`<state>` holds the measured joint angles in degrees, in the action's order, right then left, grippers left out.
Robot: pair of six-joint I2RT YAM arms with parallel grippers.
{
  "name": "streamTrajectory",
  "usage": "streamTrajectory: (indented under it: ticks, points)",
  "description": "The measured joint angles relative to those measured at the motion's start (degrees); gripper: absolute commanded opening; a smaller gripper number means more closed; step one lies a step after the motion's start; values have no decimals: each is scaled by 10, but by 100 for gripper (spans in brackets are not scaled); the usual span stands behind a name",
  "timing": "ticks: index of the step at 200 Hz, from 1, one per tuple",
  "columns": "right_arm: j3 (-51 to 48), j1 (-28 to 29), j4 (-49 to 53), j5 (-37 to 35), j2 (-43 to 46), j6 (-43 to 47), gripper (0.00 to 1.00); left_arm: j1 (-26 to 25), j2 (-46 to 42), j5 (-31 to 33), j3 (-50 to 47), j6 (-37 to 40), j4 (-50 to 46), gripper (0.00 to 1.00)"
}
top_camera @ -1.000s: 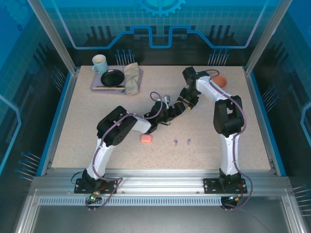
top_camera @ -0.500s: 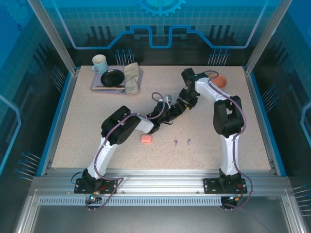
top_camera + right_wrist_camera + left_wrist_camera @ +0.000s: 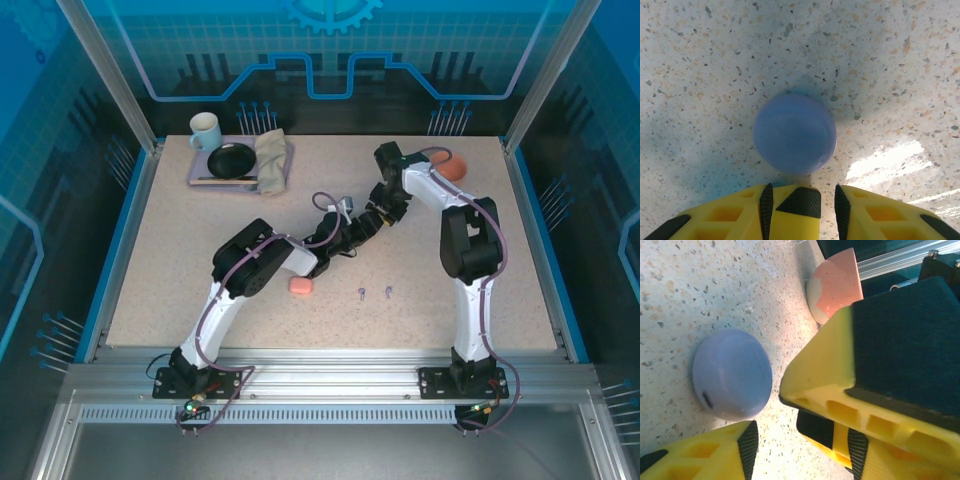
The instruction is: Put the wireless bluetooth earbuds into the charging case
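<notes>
Two lilac earbuds [image 3: 361,293] lie on the table [image 3: 200,260] near its front edge, side by side but not touching, well clear of both of your claws.

You have two cases to count. One lilac case [image 3: 795,132], closed, sits at the middle of the table where your two arms meet. One pink case [image 3: 301,286], closed, lies just left of the earbuds. One salmon bowl [image 3: 453,166] sits near the far right corner; your left wrist camera shows a pale flat face beside its pink shell.

Your left gripper [image 3: 802,430] has its jaws part-way apart and grips nothing. The lilac case lies right at the tip of one finger, not between the two; whether it touches is unclear.

Your right gripper [image 3: 800,192] hangs over the same case, which lies just beyond its fingertips. The pads stand narrowly apart with a yellow-and-black piece between them, but they do not pinch it.

At the far left corner, one tray [image 3: 200,178] carries one mug [image 3: 205,130], one black plate [image 3: 232,159] and one cloth [image 3: 271,160].
</notes>
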<state>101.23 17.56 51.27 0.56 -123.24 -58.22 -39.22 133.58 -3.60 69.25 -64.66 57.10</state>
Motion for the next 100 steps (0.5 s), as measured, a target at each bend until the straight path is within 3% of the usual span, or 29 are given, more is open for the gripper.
streamTrajectory:
  ticks: [54,100]
  points:
    - [32,-10,19,16,11,12,65,1,-80,0,-95,-5,-5,75]
    - [104,-13,25,14,-15,50,68,12,-185,-4,-115,10,-84,92]
